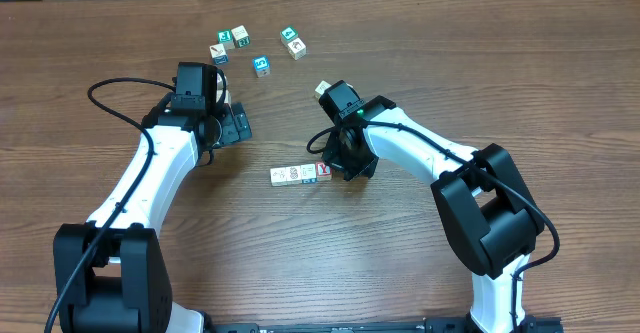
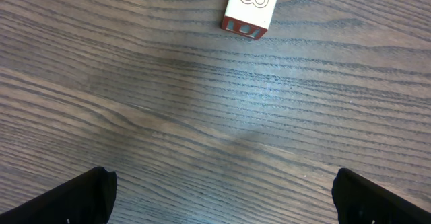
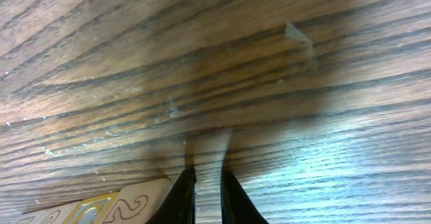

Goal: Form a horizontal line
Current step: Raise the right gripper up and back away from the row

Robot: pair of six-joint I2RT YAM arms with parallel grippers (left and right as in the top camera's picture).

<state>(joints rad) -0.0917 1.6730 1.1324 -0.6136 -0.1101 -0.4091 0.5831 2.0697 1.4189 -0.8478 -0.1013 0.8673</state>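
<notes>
The horizontal line is a short row of touching white cubes in the middle of the table, with a red Y cube at its right end. My right gripper hovers just right of that end. In the right wrist view its fingers stand a narrow crack apart over bare wood, nothing between them, and the left finger is against a white cube. My left gripper is up and to the left of the row, wide open. Its fingertips frame bare table.
Several loose cubes with teal, blue or red faces lie scattered at the far side, among them one at the left and one further right. A white cube with a red side lies ahead of the left gripper.
</notes>
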